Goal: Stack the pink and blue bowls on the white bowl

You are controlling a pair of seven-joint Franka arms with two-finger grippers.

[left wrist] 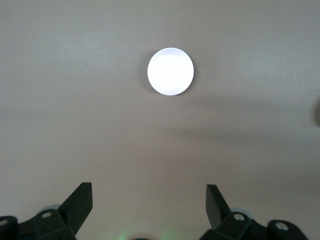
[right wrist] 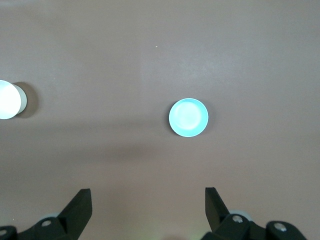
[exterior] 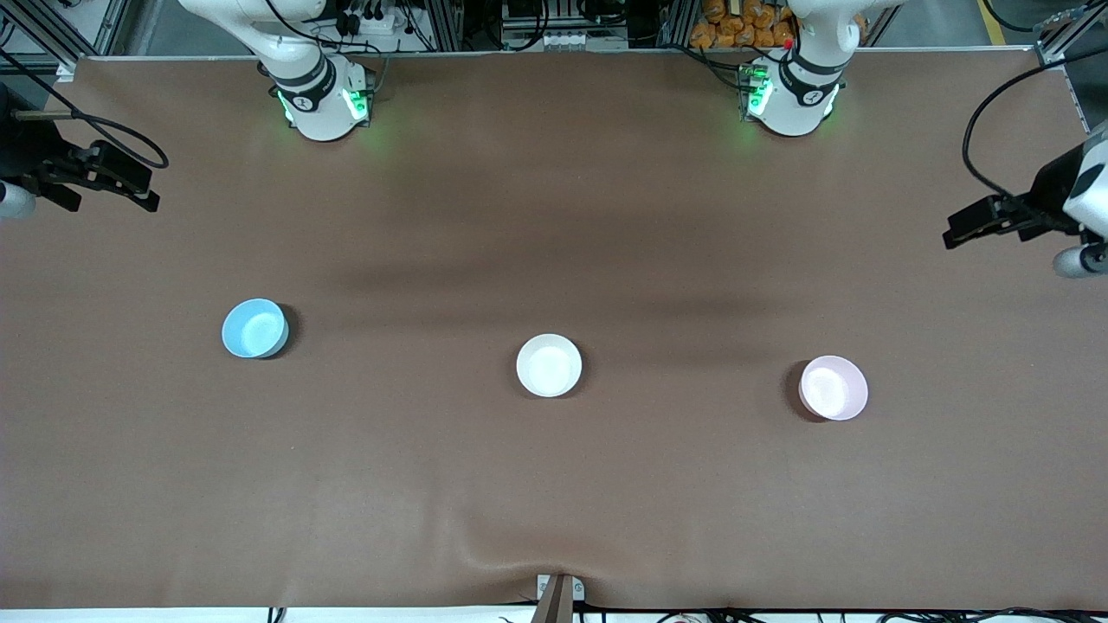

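Note:
Three small bowls stand apart in a row across the table. The white bowl (exterior: 549, 365) is in the middle. The blue bowl (exterior: 254, 328) is toward the right arm's end and the pink bowl (exterior: 833, 388) toward the left arm's end. My left gripper (exterior: 956, 229) hangs open and empty high over the left arm's end of the table. Its wrist view shows its gripper (left wrist: 149, 192) open, with the pink bowl (left wrist: 170, 71) looking washed-out pale. My right gripper (exterior: 147, 192) hangs open and empty over the right arm's end. Its wrist view shows its gripper (right wrist: 148, 195) open, the blue bowl (right wrist: 188, 117) and the white bowl (right wrist: 7, 100) at the picture's edge.
The brown table cover (exterior: 554, 484) has a small wrinkle at the edge nearest the front camera, by a clamp (exterior: 557, 595). The two arm bases (exterior: 320, 95) (exterior: 792, 95) stand at the table's back edge.

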